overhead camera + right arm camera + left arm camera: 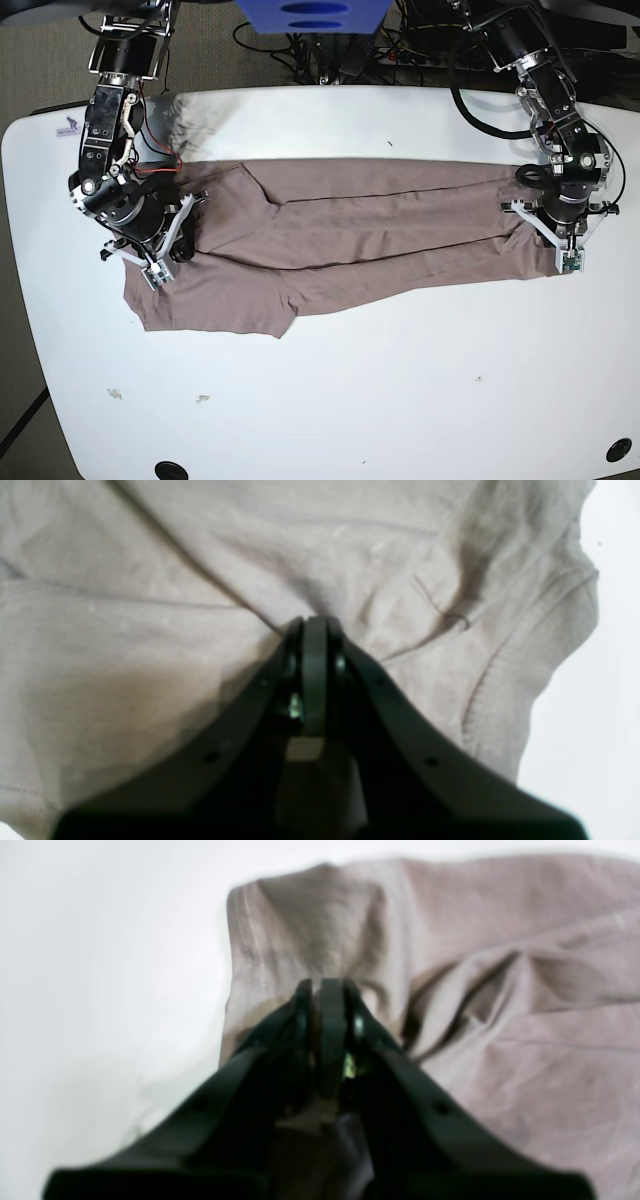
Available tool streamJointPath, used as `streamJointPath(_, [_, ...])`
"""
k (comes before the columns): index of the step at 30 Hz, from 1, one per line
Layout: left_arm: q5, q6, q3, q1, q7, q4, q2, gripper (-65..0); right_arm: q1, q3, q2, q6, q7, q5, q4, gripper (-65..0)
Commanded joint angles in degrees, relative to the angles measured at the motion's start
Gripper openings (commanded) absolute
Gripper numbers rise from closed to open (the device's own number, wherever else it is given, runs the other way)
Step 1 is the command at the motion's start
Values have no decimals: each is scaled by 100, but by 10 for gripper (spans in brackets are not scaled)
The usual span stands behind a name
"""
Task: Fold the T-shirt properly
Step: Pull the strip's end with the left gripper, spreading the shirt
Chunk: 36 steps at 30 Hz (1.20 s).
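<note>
The T-shirt (350,240), plain mauve-brown, lies stretched lengthwise across the white table (400,400), its long edges folded over in wrinkled bands. My left gripper (568,258) is at the shirt's right end in the base view, shut on the T-shirt (500,990) with creases running to its tips (327,985). At the other end my right gripper (160,265) is pressed low on the cloth. It is shut on the T-shirt (150,630), and puckers radiate from its closed jaws (315,622).
Small crumbs (115,393) lie near the table's front left. Black round holes (170,470) sit at the front corners. Cables (300,50) and a blue object (315,15) are behind the far edge. White tabletop (100,990) shows beside the shirt's end.
</note>
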Motion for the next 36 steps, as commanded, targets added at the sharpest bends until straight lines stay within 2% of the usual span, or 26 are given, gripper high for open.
streamJointPath(1, [-27,20,-11,-62,25,184,-71,-638,-28,10,47,-26,-413,-296,-45,-650])
streamJointPath(14, [-27,20,-19,-54,60,192,-88,-630,-28,10,47,-26,-422,-296,-36,-650])
streamJointPath(19, [-27,20,-28,-54,60,192,-88,-546,-28,10,47,-26,-422,-296,-36,-650])
streamJointPath(26, [-27,20,-28,-54,60,236,-88,-356,-37,10,47,-26,-422,-296,-36,-650])
streamJointPath(31, [-27,20,-28,52,60,474,-88,-291,-37,10,47,-26,-422,-296,-36,-650])
streamJointPath(36, [-27,20,-28,87,69,808,-71,-284,-37,-8,47,-26,-413,-296,-45,-650])
